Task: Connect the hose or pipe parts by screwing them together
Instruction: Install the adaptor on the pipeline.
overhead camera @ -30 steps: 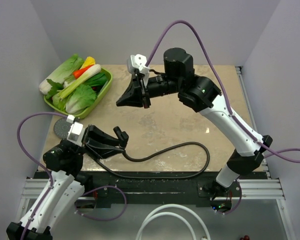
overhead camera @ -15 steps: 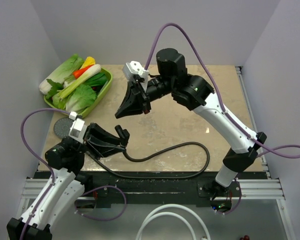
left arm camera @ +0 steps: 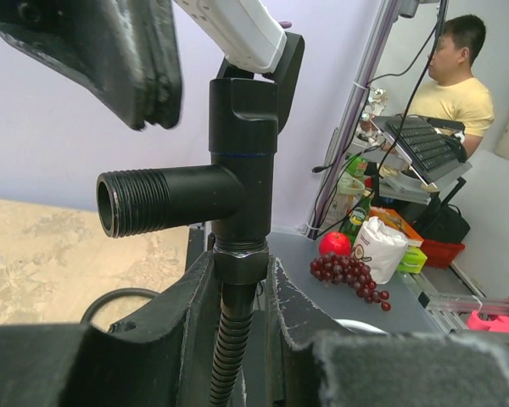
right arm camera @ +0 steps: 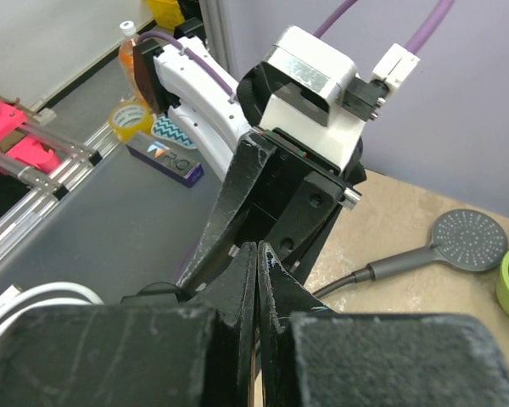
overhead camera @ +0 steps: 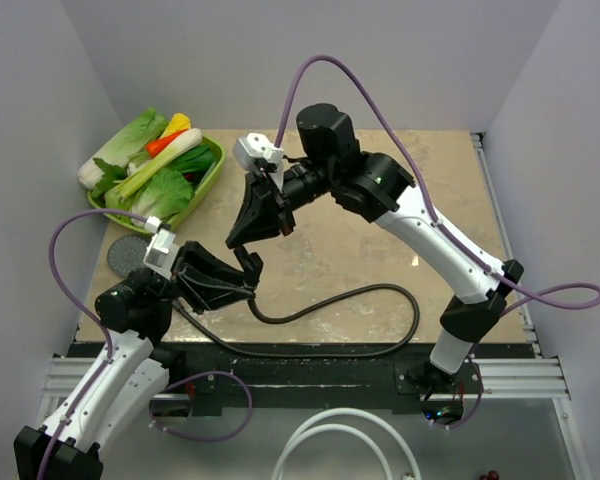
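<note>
Left wrist view: the left tool [left arm camera: 240, 270] pinches the black fitting [left arm camera: 237, 144] at its nut, and the hose [left arm camera: 227, 356] trails down to the table [overhead camera: 370, 235]. The right tool [overhead camera: 250, 230], pressed together and empty, hovers just beside it. A knock there could skew the fitting or twist the hose joint loose.

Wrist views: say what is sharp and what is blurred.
Left wrist view: the black fitting is sharp, threads clear, while the left gripper at the bottom edge is soft. Right wrist view: the shut right gripper blurs close up; the shower head is fairly crisp.
</note>
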`<move>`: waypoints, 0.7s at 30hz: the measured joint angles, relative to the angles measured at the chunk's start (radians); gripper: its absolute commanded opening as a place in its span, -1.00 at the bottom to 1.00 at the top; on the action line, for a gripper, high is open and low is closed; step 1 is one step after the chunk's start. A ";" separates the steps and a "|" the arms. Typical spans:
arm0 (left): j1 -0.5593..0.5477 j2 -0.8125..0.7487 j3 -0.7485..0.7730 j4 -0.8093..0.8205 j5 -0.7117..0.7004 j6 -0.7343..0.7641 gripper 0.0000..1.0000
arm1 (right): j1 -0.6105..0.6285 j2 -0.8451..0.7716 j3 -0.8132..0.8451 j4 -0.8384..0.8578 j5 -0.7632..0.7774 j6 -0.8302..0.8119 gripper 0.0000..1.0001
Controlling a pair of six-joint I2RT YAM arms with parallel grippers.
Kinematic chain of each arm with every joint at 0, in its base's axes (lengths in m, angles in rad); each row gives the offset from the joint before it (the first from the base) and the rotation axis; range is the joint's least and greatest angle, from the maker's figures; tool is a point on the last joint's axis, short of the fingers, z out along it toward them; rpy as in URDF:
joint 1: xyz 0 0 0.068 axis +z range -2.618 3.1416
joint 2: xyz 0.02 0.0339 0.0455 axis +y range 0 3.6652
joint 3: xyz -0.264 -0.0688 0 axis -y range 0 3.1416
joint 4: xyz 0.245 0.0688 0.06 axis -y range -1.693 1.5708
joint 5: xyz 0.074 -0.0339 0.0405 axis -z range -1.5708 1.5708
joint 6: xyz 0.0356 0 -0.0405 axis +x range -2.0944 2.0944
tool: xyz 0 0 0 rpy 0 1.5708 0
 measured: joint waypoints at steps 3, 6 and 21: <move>-0.001 0.003 0.000 0.000 -0.003 0.000 -1.00 | 0.013 0.008 0.003 -0.009 -0.003 -0.007 -1.00; -0.001 0.004 0.000 0.000 -0.003 0.000 -1.00 | 0.023 0.042 0.037 -0.049 -0.004 -0.027 -1.00; -0.006 0.003 0.008 -0.006 0.005 -0.011 -1.00 | 0.027 0.094 0.110 -0.181 0.006 -0.112 -1.00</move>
